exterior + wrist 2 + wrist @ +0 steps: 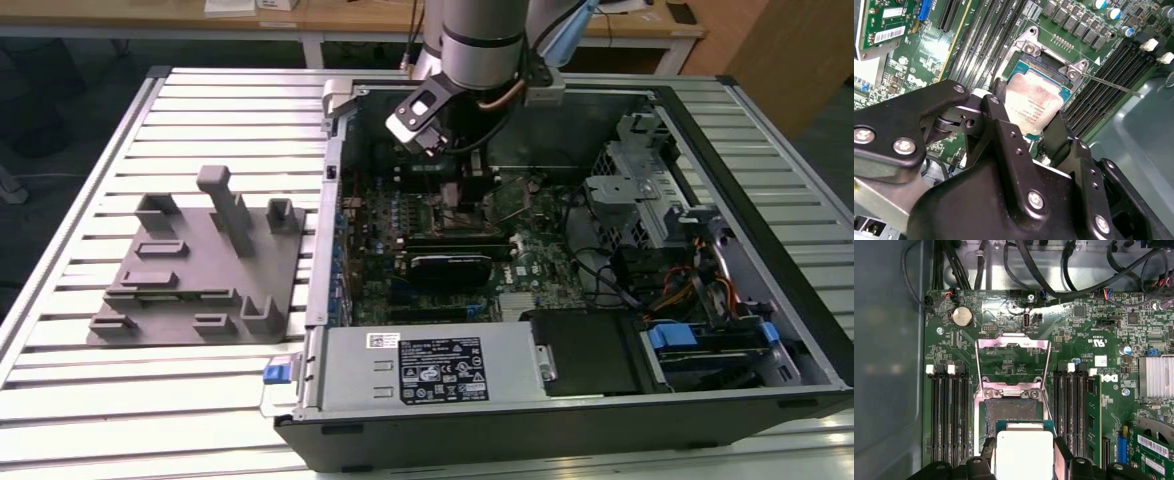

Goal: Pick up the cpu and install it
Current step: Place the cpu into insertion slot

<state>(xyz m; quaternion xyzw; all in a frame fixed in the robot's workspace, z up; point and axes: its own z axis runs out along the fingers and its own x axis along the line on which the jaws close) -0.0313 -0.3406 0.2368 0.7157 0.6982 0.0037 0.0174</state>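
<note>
The cpu (1035, 100) (1024, 452) is a flat square chip with a smeared silvery top. In both wrist views my gripper (1030, 116) (1024, 456) is shut on it, with a black finger (1000, 107) against each of two opposite edges. It hangs tilted just above the open socket (1013, 409) on the green motherboard (1084, 340), overlapping the socket's near part. The socket's metal load plate (1013, 362) stands flipped open. In the exterior view the gripper (463, 190) reaches down into the open computer case (747, 130).
Black memory slots (949, 415) flank the socket on both sides. A thin lever (1114, 86) juts out beside it. Cables (1054, 270) run along the case wall. A grey block fixture (200, 270) sits on the slatted table at the exterior view's left.
</note>
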